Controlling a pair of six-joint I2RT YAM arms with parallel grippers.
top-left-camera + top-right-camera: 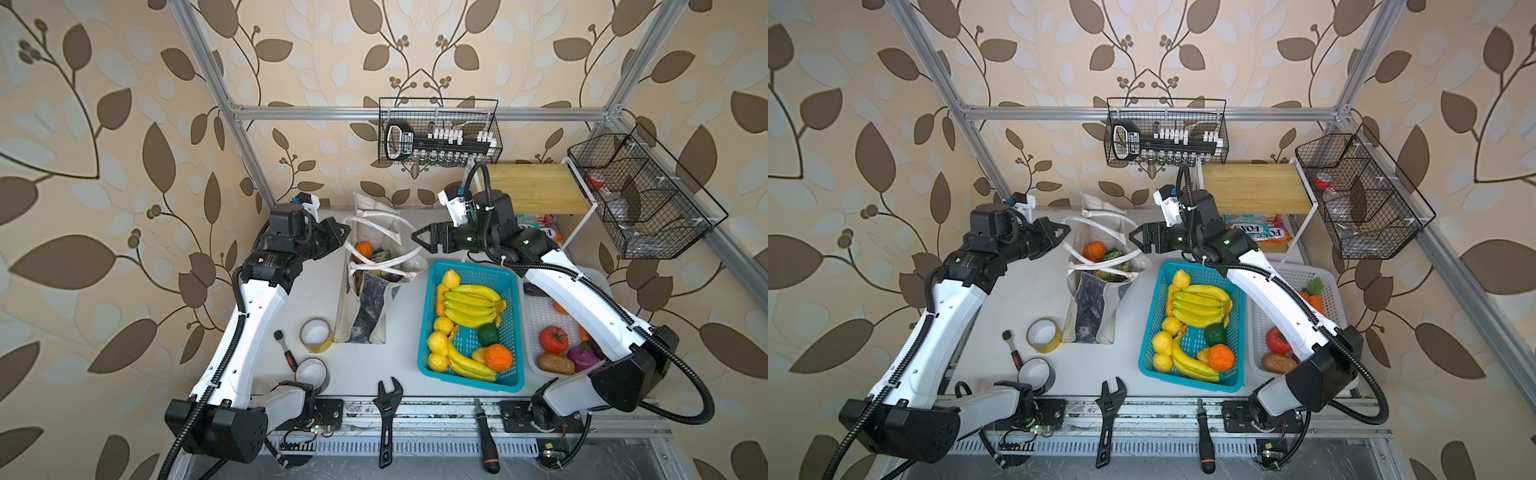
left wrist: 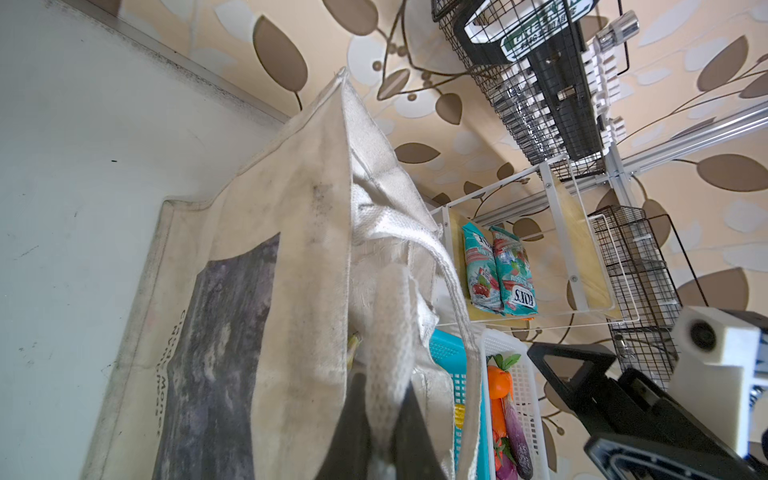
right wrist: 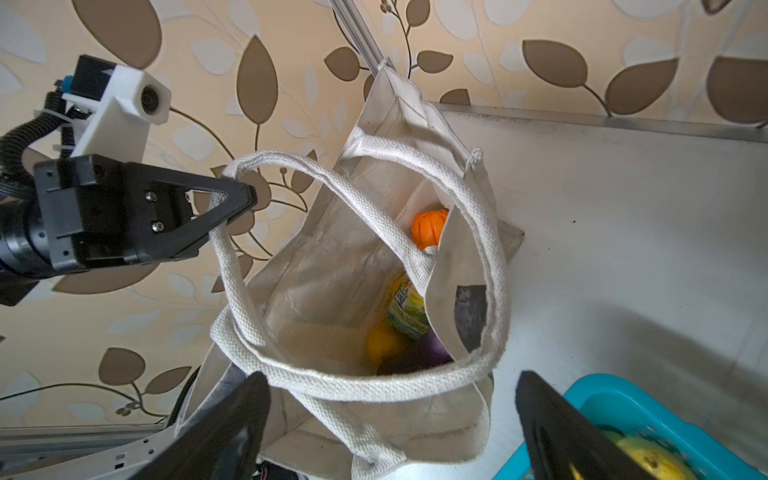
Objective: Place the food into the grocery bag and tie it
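Just off the rim of the bag [image 1: 365,307], the right gripper [image 1: 419,239] hangs with jaws spread wide, holding nothing. Seen from its wrist, the second handle [image 3: 374,386] lies slack just ahead of its fingers [image 3: 232,419]. The strap runs crosswise from one finger toward the other and is not yet between them. Across the mouth, the left gripper [image 3: 245,195] is clamped on the handle [image 3: 291,166], holding that loop up and out toward its own side. Farther down, inside the upright bag, sit a small pumpkin, a packet [image 3: 407,307] and a lemon [image 3: 382,345]. By this view the right arm is the nearer one to take the loose loop for the tie.
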